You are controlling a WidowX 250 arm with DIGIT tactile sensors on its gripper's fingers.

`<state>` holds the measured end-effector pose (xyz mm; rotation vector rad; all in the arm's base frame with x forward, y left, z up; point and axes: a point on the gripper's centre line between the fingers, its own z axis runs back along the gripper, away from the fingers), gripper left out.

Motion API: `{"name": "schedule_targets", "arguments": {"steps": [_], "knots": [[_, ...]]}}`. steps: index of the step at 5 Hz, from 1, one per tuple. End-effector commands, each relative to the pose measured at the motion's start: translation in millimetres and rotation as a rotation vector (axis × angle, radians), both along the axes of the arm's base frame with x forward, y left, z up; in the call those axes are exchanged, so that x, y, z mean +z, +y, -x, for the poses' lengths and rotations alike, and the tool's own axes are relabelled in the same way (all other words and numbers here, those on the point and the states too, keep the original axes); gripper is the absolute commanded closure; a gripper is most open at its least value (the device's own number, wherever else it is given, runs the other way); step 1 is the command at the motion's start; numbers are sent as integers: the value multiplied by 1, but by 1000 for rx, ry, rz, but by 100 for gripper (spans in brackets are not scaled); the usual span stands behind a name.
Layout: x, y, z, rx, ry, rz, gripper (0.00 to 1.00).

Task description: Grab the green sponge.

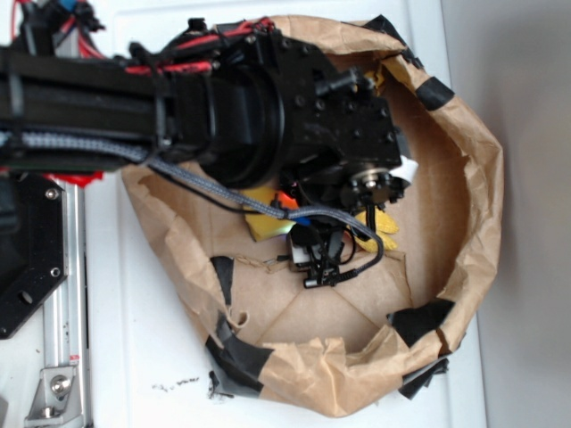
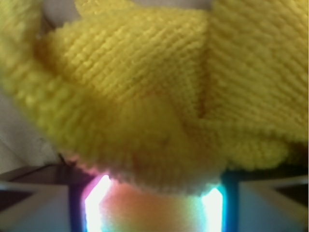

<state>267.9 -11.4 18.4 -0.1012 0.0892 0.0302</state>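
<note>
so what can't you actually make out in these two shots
- Gripper, exterior view: too dark and small to tell whether it is open or shut.
- Sponge, exterior view: mostly hidden under the arm.
- Wrist view: yellow cloth fills most of the frame, blurred; little else shows but lit gripper parts along the bottom edge.

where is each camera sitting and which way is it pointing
Exterior: overhead, looking down on a brown paper ring on a white table; the black arm and its gripper cover the middle, with yellow bits beside them.
Wrist: on the gripper, facing along it, pressed close to a fuzzy yellow cloth; lit gripper parts line the bottom edge.
Shared: probably the yellow material, but I cannot match it for certain.
</note>
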Motion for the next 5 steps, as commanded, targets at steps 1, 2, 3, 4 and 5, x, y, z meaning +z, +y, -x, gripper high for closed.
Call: {"name": "schedule_targets", "arguments": {"steps": [1, 2, 3, 4, 5], "knots": [[99, -7, -3, -29, -114, 47, 100], [149, 1, -3, 22, -204, 13, 100], [167, -5, -11, 61, -255, -26, 100], [162, -9, -15, 64, -225, -26, 100], [154, -13, -16, 34, -198, -52, 100]]}}
